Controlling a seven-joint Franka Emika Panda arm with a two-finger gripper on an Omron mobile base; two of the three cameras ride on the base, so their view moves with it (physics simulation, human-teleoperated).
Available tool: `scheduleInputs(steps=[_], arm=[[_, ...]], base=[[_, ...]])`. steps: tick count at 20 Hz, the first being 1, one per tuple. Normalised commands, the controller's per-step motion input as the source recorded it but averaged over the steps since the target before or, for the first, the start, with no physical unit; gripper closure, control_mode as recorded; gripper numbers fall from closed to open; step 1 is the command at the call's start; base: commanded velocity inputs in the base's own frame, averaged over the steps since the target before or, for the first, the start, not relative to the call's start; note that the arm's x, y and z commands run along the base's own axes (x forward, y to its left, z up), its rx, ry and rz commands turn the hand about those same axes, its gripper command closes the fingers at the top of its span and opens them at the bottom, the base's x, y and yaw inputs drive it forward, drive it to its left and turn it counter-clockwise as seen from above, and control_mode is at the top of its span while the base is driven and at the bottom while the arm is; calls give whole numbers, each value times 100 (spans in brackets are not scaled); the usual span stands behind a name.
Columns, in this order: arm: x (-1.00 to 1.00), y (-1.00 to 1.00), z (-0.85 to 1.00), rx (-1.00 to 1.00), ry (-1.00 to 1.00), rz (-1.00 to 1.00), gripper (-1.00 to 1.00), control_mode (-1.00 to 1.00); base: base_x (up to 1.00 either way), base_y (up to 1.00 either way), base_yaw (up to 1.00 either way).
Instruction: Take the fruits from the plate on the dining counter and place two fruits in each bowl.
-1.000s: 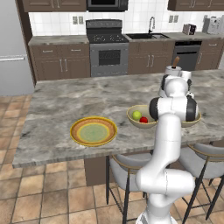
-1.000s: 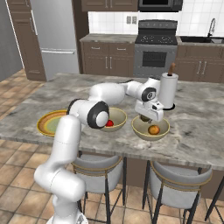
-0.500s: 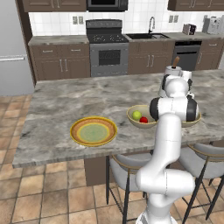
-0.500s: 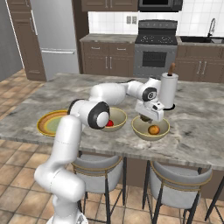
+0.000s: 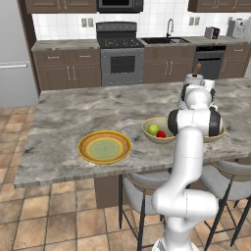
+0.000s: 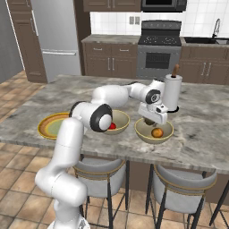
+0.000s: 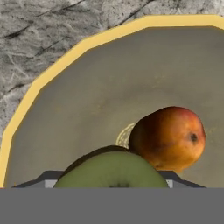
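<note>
On the grey-beige marbled stone bench, farthest left, sits the wide shallow plate with orange striped rim and pale green centre, bare of fruit. To its right stands the first deep tan-olive bowl with a yellowish rim, holding a yellow-green round fruit and a red round fruit side by side. Just beside it to the right stands the second tan-olive bowl, with an orange round fruit resting on its floor. The claw hangs directly above this second bowl, within its rim line. In the hand view a dark brownish-green round fruit sits between the finger tips, above the bowl's interior and just beside the orange fruit; the claw appears closed about it. Behind the second bowl stands an upright white paper-towel roll on a brown-tipped holder.
</note>
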Motion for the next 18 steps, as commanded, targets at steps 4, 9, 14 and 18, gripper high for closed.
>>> scheduleInputs(steps=[4, 9, 14, 18], arm=[[0, 0, 0, 0, 0, 0, -100, -100], [0, 0, 0, 0, 0, 0, -100, -100], [-4, 1, 4, 0, -1, 0, -100, -100], [-37, 13, 32, 0, -2, 0, -100, -100]], base=[[0, 0, 0], [0, 0, 0], [0, 0, 0], [0, 0, 0]])
